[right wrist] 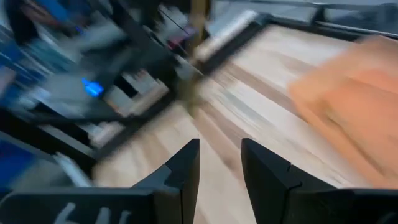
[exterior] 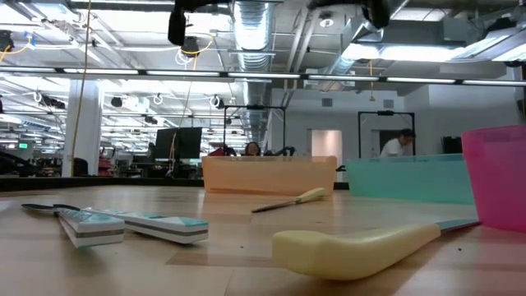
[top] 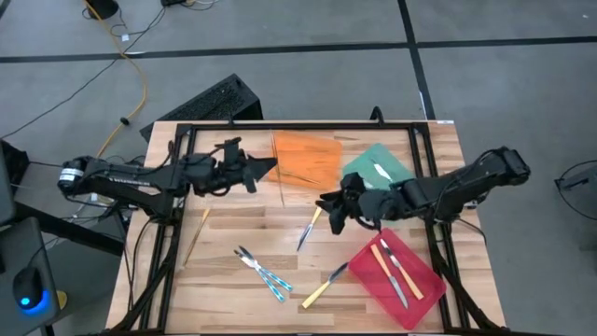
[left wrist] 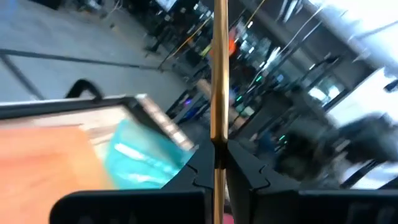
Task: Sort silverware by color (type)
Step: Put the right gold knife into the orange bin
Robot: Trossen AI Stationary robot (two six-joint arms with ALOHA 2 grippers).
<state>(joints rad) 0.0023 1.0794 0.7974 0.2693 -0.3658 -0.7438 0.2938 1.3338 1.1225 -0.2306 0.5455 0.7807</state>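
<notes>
L end effector [left wrist: 219, 163] fingers pinched tight, R end effector [right wrist: 219, 163] prob parted, both arms reaching inward

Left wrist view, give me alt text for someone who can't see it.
The left gripper is shut on a slim gold utensil that stands straight out between its two dark fingers. Beyond it lie a flat orange tray, a teal-green tray holding a pale utensil, and the blurred room.
</notes>
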